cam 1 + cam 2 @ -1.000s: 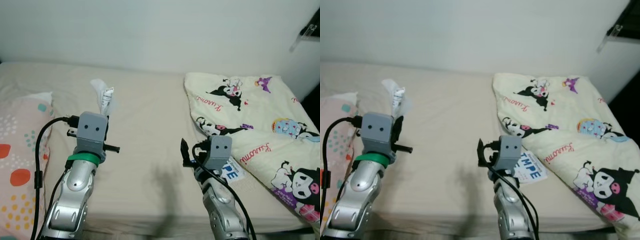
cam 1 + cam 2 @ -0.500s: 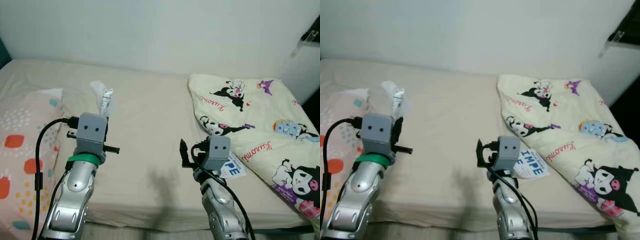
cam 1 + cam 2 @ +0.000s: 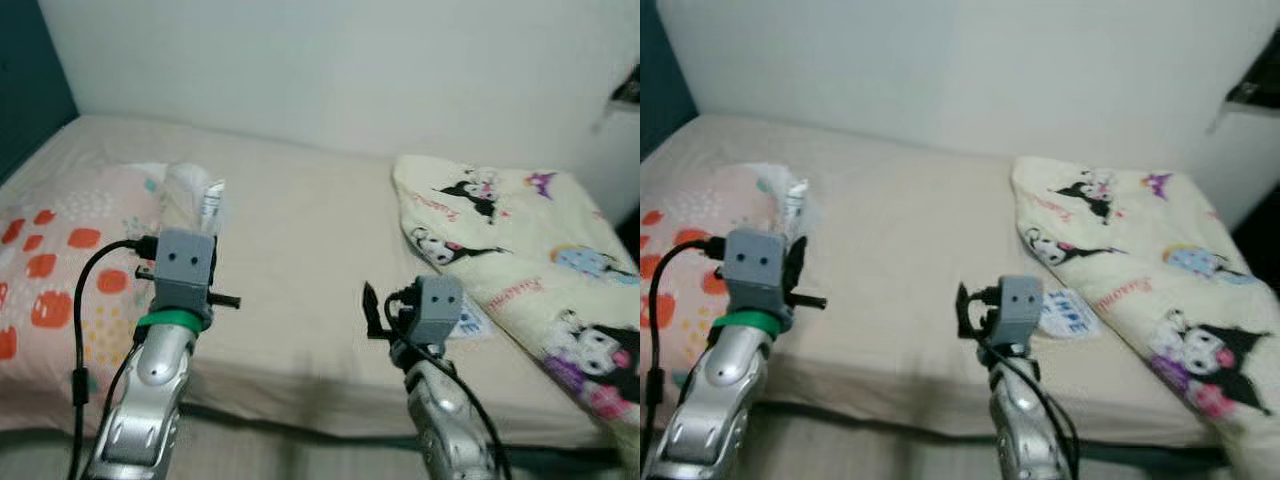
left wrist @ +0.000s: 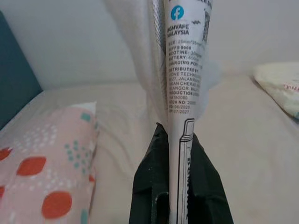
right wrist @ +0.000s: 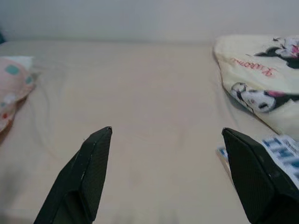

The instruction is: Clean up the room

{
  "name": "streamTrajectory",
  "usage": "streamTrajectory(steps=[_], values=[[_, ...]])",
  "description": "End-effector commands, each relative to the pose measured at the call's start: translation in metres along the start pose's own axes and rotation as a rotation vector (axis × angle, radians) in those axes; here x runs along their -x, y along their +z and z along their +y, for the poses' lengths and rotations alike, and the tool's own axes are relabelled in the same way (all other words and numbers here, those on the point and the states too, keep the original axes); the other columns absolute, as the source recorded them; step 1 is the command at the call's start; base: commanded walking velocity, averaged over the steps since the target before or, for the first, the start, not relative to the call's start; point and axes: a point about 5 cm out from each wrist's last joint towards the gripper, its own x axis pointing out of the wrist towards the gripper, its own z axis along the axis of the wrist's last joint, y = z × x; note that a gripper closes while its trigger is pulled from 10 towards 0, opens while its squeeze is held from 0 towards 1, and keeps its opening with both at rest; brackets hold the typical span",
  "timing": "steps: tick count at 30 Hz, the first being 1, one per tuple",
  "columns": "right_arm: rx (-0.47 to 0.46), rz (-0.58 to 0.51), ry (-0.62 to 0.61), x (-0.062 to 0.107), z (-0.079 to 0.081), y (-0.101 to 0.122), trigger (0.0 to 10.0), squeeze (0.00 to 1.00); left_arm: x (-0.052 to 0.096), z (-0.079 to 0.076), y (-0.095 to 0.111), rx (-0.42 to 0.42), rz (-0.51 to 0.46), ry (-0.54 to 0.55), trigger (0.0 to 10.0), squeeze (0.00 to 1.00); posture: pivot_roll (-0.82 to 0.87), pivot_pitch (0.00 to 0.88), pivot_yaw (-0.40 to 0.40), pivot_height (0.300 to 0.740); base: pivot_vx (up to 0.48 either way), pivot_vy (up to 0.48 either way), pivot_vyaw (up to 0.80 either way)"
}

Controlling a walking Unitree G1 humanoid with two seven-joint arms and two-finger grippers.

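Observation:
My left gripper (image 4: 177, 154) is shut on a flat white printed wrapper (image 4: 184, 70), held upright above the bed; the same wrapper (image 3: 205, 205) sticks up behind my left wrist. My right gripper (image 5: 173, 177) stands open over the beige sheet with nothing between its fingers (image 5: 88, 163). A white card with blue letters (image 3: 1068, 310) lies on the bed just right of my right gripper (image 3: 372, 312), beside the cartoon-print blanket (image 3: 520, 250).
The bed (image 3: 300, 230) runs along a white wall. A pink pillow with orange dots (image 3: 60, 270) lies at its left end. The cartoon blanket covers the right end. The mattress front edge (image 3: 300, 385) lies just before my arms. A dark teal wall (image 3: 25, 90) stands at far left.
The camera has pulled back and turned left: the pillow, the bed's front edge and the teal wall have come into view. Both arms hold the same pose, wrapper still gripped.

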Motion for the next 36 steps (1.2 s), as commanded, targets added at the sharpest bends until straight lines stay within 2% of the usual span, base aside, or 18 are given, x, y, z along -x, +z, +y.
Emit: streamTrajectory(steps=[1,13,16,36], values=[[0.000,0.015,-0.004,0.002,-0.001,-0.004,10.0,0.00,0.002,-0.001,-0.004,0.000,0.022,-0.002,10.0,0.00,0.01,0.042,-0.015,0.740,-0.337,0.000,0.00],[0.015,0.019,0.017,0.001,0.003,-0.005,10.0,0.00,0.001,-0.001,-0.005,0.001,0.028,0.004,10.0,0.00,0.01,0.041,-0.018,0.740,-0.335,0.000,0.00],[0.044,0.028,0.055,0.002,0.005,-0.006,10.0,0.00,0.001,-0.001,-0.007,0.000,0.041,0.007,10.0,0.00,0.01,0.041,-0.018,0.740,0.000,0.000,0.00],[0.056,0.038,0.145,0.006,0.013,-0.009,10.0,0.00,-0.001,-0.007,-0.019,0.002,0.152,0.025,10.0,0.00,0.01,0.037,-0.015,0.740,0.000,0.000,0.73]])
